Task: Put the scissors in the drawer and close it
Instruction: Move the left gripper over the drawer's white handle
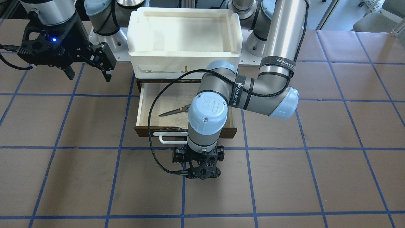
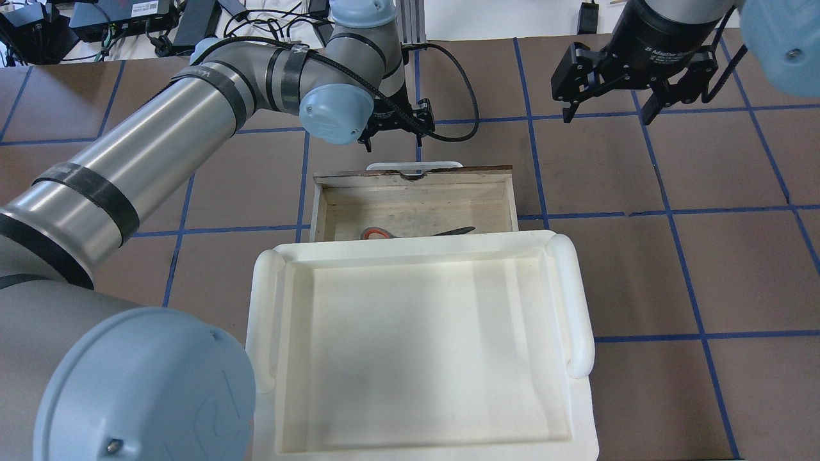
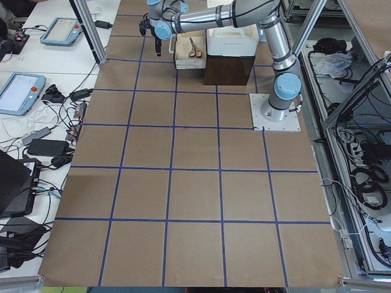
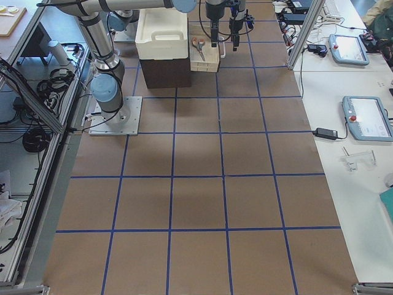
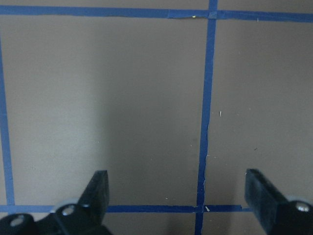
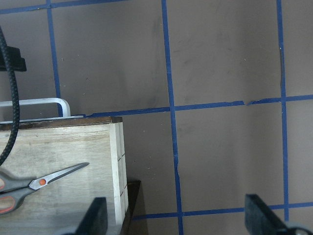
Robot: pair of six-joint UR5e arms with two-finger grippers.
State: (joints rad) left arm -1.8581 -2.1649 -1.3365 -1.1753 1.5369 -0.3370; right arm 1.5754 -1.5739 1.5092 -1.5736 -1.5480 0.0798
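Left pincer (image 5: 176, 178) spread empty, handle (image 2: 413, 166) just beside it: an off-centre shove could jam the drawer (image 2: 448, 173), scissors (image 1: 174, 111) inside.

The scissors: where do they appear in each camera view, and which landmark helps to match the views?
Front-facing: scissors, centre, inside the open drawer.
Overhead: scissors, centre, beside the white tray's rim.
Exterior left: scissors, top centre, in the drawer.
Exterior right: scissors, top centre, in the drawer.
Left wrist: not in view.
Right wrist: scissors, lower left corner.
Shared landmark: the drawer, which holds them.
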